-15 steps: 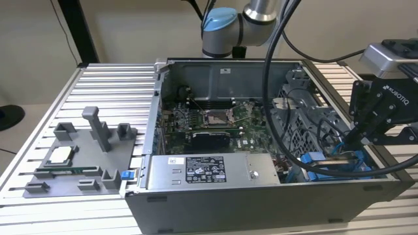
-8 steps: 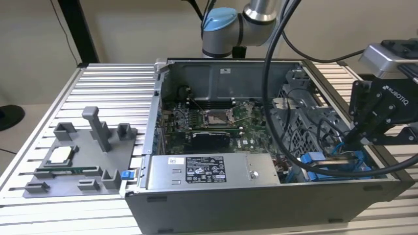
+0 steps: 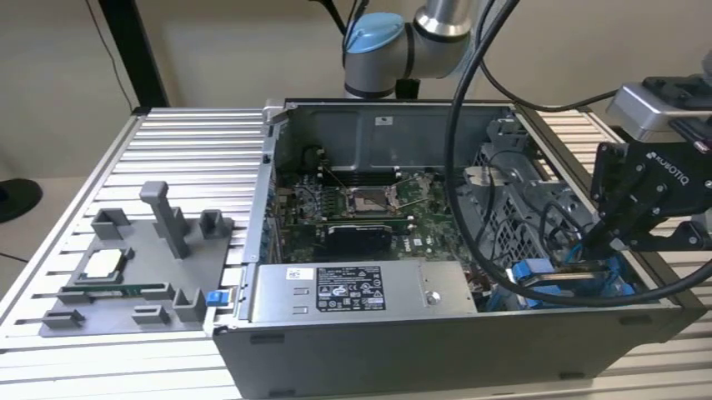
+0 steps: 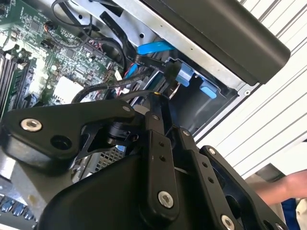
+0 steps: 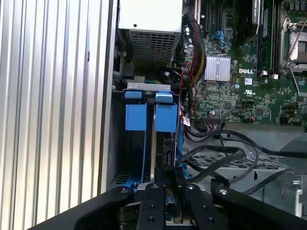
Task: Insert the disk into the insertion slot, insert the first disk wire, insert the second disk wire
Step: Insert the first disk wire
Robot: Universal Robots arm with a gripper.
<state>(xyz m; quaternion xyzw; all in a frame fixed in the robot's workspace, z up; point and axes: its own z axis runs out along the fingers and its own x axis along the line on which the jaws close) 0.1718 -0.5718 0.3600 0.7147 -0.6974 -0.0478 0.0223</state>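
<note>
Because the gripper [image 5: 169, 173], closed almost fully on something I cannot identify, sits in the slot [image 5: 135, 117] at the case's [image 3: 445, 354] corner, loose cables [image 5: 225, 150] could snag.

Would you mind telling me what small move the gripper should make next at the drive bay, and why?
I would probably ease the gripper a short way along the insertion slot, slowly and straight. In the first wrist view it sits at the end of the disk, which stands in the slot, and black cables crowd close alongside. Its depth is unclear.
</note>
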